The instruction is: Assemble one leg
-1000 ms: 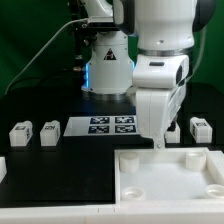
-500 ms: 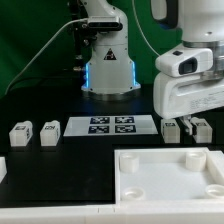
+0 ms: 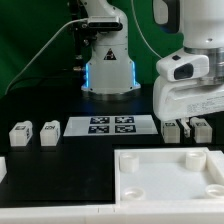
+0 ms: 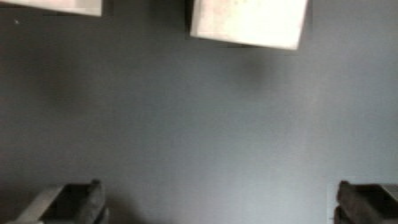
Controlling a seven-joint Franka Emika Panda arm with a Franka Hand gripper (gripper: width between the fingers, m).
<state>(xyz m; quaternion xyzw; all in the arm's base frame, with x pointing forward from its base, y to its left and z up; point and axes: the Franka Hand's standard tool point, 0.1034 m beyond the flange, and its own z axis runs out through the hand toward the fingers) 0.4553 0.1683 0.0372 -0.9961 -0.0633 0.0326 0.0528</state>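
Four small white legs with tags lie on the black table: two on the exterior view's left (image 3: 20, 132) (image 3: 49, 132) and two on its right (image 3: 172, 130) (image 3: 200, 128). My gripper (image 3: 186, 120) hangs just above and behind the right pair, and one fingertip shows plainly between them. In the wrist view the gripper (image 4: 221, 198) is open and empty, with its dark fingers (image 4: 71, 202) wide apart over bare table. Two white leg blocks (image 4: 249, 22) (image 4: 54, 5) show at the far edge of that view, apart from the fingers.
The large white tray-like part (image 3: 170, 178) with corner holes lies at the front right. The marker board (image 3: 110, 125) lies at the middle, in front of the robot base (image 3: 108, 65). A white piece (image 3: 2, 168) shows at the left edge.
My gripper has moved from the tray's back edge toward the exterior view's right, over the two right legs. It has shifted only slightly in the last half second.
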